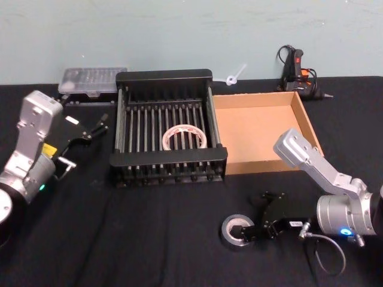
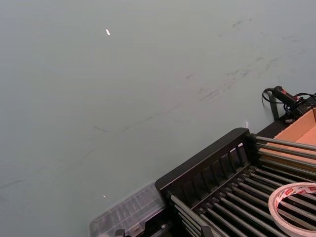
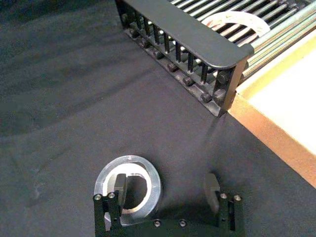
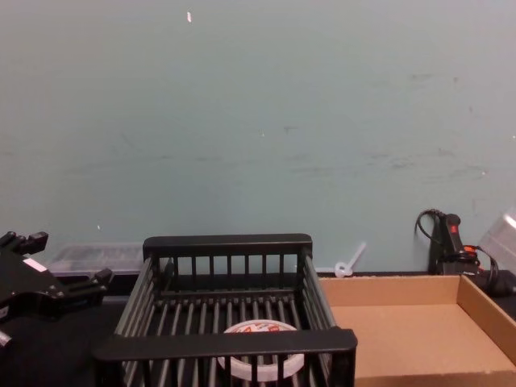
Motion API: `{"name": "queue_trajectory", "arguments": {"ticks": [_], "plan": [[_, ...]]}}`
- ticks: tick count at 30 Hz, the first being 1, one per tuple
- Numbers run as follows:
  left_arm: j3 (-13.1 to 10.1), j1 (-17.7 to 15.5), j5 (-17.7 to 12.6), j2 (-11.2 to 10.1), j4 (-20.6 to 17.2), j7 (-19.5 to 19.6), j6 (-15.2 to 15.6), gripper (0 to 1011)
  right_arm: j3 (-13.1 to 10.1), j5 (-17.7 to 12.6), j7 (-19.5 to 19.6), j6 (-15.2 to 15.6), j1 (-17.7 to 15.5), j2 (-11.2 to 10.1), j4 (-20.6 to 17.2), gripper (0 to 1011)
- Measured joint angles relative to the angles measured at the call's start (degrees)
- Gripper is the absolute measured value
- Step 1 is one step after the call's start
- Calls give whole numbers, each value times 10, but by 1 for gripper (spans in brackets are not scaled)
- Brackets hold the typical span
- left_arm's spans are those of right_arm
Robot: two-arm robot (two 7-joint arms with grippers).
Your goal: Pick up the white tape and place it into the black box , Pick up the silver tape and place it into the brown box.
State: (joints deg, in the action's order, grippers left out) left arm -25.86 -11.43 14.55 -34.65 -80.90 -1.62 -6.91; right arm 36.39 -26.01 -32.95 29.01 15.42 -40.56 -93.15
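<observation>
Now the right pincer (image 1: pixel 254 228) sits low over the desk's near edge, right of centre, with its fingers spread wide. In the right wrist view one finger (image 3: pixel 120 186) dips inside the hole of the silver tape (image 3: pixel 129 190) while the other stands outside the roll, well clear of it on the side toward the brown box (image 1: pixel 263 128). Nothing is gripped yet; the jaws straddle one wall of the ring without pressing it.

The silver tape lies flat on the black cloth, its hole facing up, so it has no long axis to line up with. What matters is that the wall between the two fingers is the stretch of ring nearest the outer finger. Closing should pinch that wall, I judge, provided the outer finger is low enough to meet it.

The brown box lies farther back toward the wall, at the desk's right, beside the black box (image 1: pixel 169 76), and looks empty. The right arm is plainly the nearer one for this roll and this tray.

The white tape (image 1: pixel 184 137) already rests flat on the slats inside the black box, so that half seems done. The left pincer (image 1: pixel 90 128) is parked open by the desk's left edge, holding nothing.
</observation>
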Motion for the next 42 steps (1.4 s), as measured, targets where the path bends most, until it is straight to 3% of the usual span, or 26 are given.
{"name": "queue_trajectory", "arguments": {"ticks": [8,13,25,26,36,42], "plan": [[0,0,0,0,0,0,0,1001,0,0,0,0,0,0,0,1002],[0,0,0,0,0,0,0,1001,-1,0,0,0,0,0,0,926],[0,0,0,0,0,0,0,1001,-1,-1,0,0,-1,0,-1,592],[0,0,0,0,0,0,0,1001,-1,-1,0,0,-1,0,-1,523],[0,0,0,0,0,0,0,1001,0,-1,0,0,-1,0,-1,222],[0,0,0,0,0,0,0,1001,0,-1,0,0,-1,0,-1,171]]}}
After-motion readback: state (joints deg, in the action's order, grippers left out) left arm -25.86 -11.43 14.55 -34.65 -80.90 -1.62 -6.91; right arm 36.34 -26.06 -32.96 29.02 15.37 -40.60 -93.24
